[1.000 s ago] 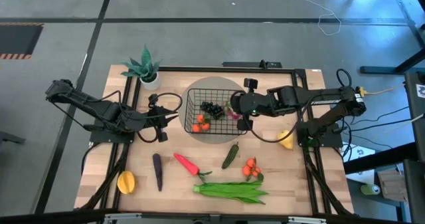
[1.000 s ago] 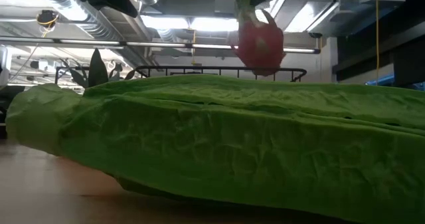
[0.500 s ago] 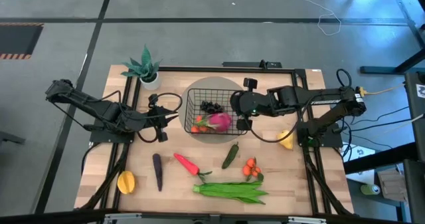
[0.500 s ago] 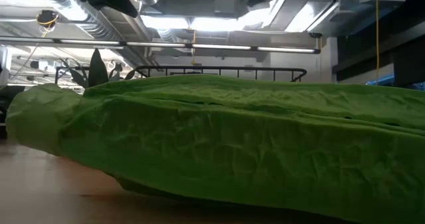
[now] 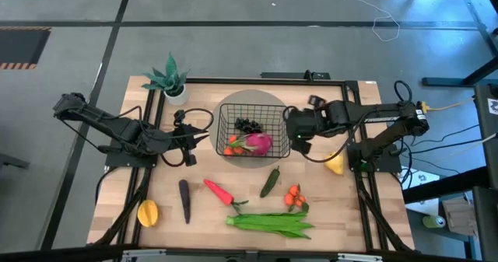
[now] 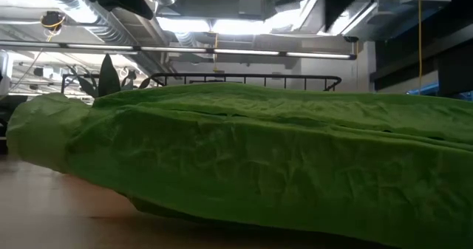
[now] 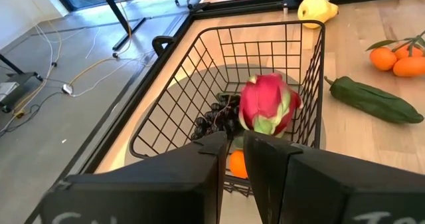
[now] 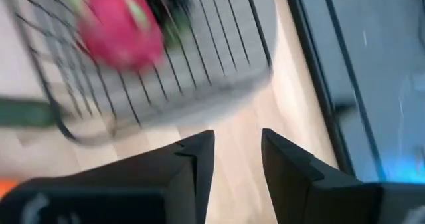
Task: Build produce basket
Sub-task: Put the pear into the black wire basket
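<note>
Our right pincer [image 5: 299, 143] hangs spread and empty just beside the basket [image 5: 250, 130]; the cucumber [image 5: 270, 182] nearby looks light, stiff, probably slick, so we'd pinch mid-body.

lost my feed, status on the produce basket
Right gripper fingers open, empty, beside the basket. Left gripper idle off the basket's other side. Dragon fruit inside with grapes. Nothing in the way.

A light wooden table [image 5: 194, 215] stood on a grey concrete floor [image 5: 233, 52] crossed by dark lines, with loose cables [image 5: 385, 17] trailing over it. Overhead, long strip lights [image 6: 222, 26] glowed among silver ducts [image 6: 81, 12] and ceiling pipes.
</note>
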You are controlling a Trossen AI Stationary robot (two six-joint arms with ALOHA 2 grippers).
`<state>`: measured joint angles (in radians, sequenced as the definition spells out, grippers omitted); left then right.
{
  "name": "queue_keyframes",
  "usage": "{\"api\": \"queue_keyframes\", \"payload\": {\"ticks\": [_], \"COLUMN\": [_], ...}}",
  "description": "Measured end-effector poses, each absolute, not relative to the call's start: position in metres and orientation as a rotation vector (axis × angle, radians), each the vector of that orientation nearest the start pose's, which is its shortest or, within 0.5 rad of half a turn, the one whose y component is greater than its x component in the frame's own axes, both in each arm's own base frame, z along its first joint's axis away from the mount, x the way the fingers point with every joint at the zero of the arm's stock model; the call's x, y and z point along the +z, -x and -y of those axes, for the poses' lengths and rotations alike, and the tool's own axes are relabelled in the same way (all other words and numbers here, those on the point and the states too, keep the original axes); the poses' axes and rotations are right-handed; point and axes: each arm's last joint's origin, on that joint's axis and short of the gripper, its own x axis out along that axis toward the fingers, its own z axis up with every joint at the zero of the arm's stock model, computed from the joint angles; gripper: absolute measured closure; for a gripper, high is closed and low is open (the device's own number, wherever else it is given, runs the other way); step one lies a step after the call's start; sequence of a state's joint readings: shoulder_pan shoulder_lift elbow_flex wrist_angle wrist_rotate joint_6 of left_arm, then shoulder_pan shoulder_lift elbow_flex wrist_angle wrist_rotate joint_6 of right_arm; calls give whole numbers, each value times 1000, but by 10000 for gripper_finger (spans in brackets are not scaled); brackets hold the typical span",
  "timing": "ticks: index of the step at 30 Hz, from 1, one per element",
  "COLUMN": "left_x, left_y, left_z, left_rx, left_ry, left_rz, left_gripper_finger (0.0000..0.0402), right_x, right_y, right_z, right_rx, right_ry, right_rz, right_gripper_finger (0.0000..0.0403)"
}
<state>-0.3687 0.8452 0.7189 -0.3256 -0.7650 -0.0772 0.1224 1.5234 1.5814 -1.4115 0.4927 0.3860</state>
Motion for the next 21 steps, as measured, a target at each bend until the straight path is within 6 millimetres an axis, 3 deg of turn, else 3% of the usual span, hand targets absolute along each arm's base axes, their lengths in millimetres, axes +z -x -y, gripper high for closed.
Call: {"api": "queue_keyframes", "payload": {"ticks": [4,9,16,21], "left_x": [291,291,291,291], "left_y": [-171,-171,-171,-171], "left_z": [44,44,44,44], "left_rx": [407,412,412,412], "left_ry": [-150,-142,-140,-140], "left_rz": [-363,-359,-357,-357], "left_gripper_finger": [358,358,358,358], "right_x": [348,341,303,268], "right_y": [-252,-244,-227,-212], "right_z": [-26,-47,-82,-102], "right_rx": [-663,-566,-503,-613], "right_ry": [15,-32,33,-153], "right_rz": [-1298,-1326,-1448,-1507], "right_gripper_finger": [289,289,289,289]}}
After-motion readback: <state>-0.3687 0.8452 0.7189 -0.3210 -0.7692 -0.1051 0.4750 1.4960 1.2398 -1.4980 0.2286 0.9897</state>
